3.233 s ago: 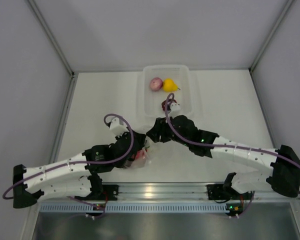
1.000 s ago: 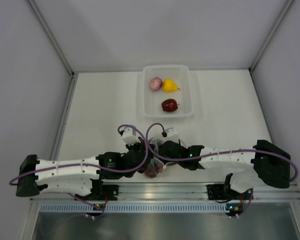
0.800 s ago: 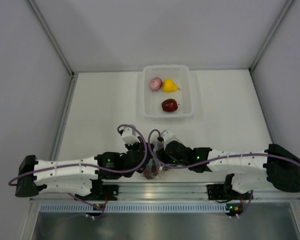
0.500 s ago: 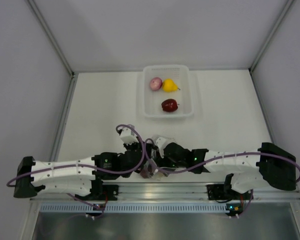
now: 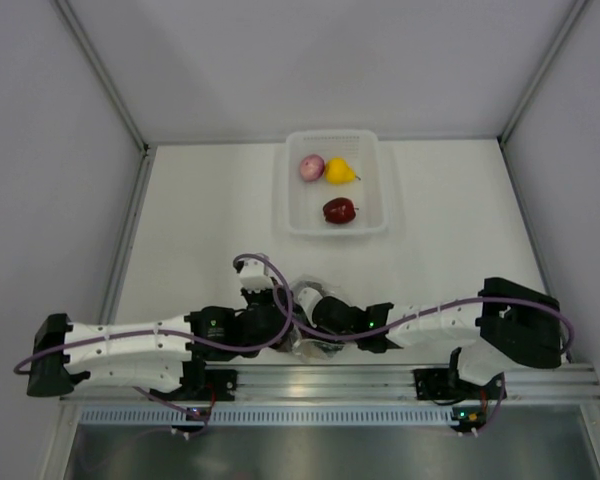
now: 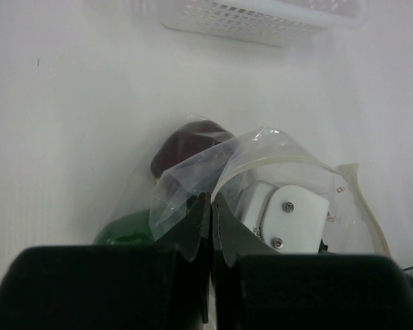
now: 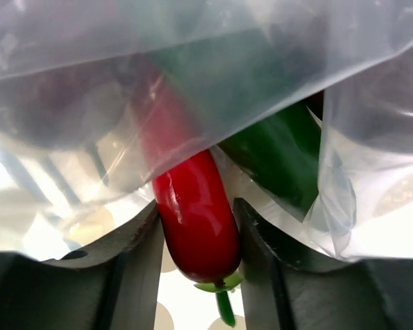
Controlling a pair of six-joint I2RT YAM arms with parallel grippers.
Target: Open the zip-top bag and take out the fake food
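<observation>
The see-through zip-top bag (image 5: 306, 343) lies at the table's near edge between both grippers. My left gripper (image 6: 211, 203) is shut on a fold of the bag's rim (image 6: 193, 175) and holds the mouth open. My right gripper (image 7: 196, 230) is inside the bag, its fingers closed on the stem end of the red chili (image 7: 195, 218). A green cucumber (image 7: 279, 155) lies beside the chili, and it also shows in the left wrist view (image 6: 127, 229). A dark purple piece (image 6: 187, 142) sits in the bag. The right gripper's white body (image 6: 289, 216) shows through the plastic.
The white mesh basket (image 5: 292, 190) stands at the table's far edge and holds the pinkish onion (image 5: 312, 167), the yellow pear (image 5: 338, 171) and the dark red apple (image 5: 339, 210). Its near wall shows in the left wrist view (image 6: 261, 17). The metal rail (image 5: 380, 385) runs just in front of the bag.
My right arm left the apple in the basket, came back to the bag, and over the last second pushed into its mouth onto the chili. The left gripper kept its hold.
</observation>
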